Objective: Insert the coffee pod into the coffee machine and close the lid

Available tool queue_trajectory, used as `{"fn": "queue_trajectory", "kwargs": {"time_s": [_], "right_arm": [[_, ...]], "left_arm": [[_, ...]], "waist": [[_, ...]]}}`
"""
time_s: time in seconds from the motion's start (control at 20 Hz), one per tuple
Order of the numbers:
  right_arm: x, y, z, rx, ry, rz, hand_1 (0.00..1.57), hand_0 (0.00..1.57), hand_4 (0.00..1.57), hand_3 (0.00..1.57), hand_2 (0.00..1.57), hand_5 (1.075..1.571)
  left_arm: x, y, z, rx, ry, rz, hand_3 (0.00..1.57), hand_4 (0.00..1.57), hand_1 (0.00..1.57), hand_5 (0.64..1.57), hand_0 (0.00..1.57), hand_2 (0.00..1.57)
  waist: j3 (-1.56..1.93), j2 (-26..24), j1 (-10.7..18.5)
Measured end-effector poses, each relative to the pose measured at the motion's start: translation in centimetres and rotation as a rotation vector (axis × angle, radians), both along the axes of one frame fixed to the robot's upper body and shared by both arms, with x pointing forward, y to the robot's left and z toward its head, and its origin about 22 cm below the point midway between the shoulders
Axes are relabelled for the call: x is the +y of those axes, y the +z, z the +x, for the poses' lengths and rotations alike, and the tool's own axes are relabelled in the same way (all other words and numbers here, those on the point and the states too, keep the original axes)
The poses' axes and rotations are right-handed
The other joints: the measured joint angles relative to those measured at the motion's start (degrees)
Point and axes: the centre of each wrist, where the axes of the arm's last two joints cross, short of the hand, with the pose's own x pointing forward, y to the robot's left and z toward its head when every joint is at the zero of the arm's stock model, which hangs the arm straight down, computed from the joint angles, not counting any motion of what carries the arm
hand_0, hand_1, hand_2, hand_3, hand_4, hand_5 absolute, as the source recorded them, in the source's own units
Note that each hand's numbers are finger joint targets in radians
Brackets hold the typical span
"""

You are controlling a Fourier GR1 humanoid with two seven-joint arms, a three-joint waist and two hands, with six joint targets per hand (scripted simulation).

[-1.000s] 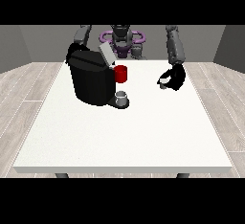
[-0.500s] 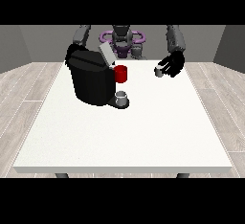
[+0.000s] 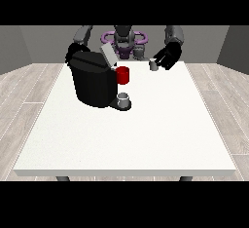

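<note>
The hand at the view's right (image 3: 168,56) pinches the coffee pod (image 3: 154,65), with the open-lidded coffee machine (image 3: 93,79) off to its side, toward view-left.

A bulky black coffee machine (image 3: 93,84) stands on the white tabletop (image 3: 136,134) at the view's left; a small grey cup (image 3: 123,99) sits at its front base, a small grey coffee pod (image 3: 154,65) far right.

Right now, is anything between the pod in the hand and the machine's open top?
Nothing visible. The hand at the view's right holds the coffee pod above the table; the coffee machine has its lid raised. The red pod holder sits lower.
</note>
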Motion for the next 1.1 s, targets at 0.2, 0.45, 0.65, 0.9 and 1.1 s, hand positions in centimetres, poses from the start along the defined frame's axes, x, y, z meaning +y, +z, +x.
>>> {"fn": "queue_trajectory", "kwargs": {"time_s": [0.2,0.45,0.65,0.9,1.1], "right_arm": [[0.3,0.1,0.1,-0.022,0.017,-0.005,0.0,0.0,0.53,0.0,0.0,1.571],[1.4,1.8,1.1,-0.057,0.033,-0.019,0.0,0.0,0.51,0.0,0.0,1.571],[2.0,2.4,1.2,-0.067,0.041,-0.025,0.0,0.0,0.5,0.0,0.0,1.571],[1.9,3.4,1.6,-0.093,0.044,-0.039,0.0,0.0,0.48,0.0,0.0,1.571],[1.2,3.8,1.9,-0.115,0.032,-0.031,0.0,0.0,0.53,0.0,0.0,1.571]], "left_arm": [[-1.3,2.3,0.9,-0.032,0.016,0.003,1.23,0.52,1.07,1.571,1.07,1.22],[-1.4,6.6,1.8,-0.086,0.047,-0.022,1.19,0.49,1.21,1.571,1.21,1.25],[-2.0,8.7,2.3,-0.107,0.061,-0.041,1.26,0.49,1.26,1.571,1.26,1.32],[-2.5,11.0,2.6,-0.135,0.056,-0.041,1.24,0.51,1.26,1.571,1.26,1.31],[-3.6,10.9,2.8,-0.15,0.054,-0.03,1.24,0.49,1.28,1.571,1.28,1.3]], "waist": [[-0.01,0.5,-1.3],[-0.01,2.3,-3.3],[-0.02,3.1,-5.1],[-0.01,4.5,-6.5],[0.0,5.5,-6.4]]}}
